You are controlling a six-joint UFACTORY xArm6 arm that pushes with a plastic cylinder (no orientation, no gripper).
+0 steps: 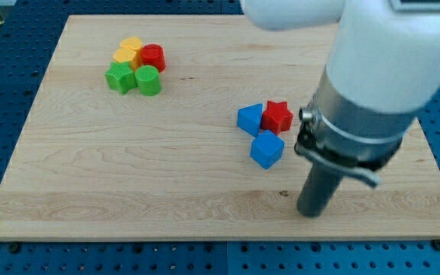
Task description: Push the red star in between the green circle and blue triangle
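The red star [277, 116] sits right of the board's middle, touching the blue triangle [250, 120] on its left. A blue cube [266, 149] lies just below them. The green circle [149, 80] is in the cluster at the view's upper left. My tip [309, 213] rests on the board below and to the right of the blue cube, apart from all blocks.
The upper-left cluster also holds a green star [119, 78], a red circle [153, 57], a yellow block [131, 46] and a second yellow block [124, 57]. The wooden board [128, 183] lies on a blue pegboard [6, 61]. The arm's white body fills the upper right.
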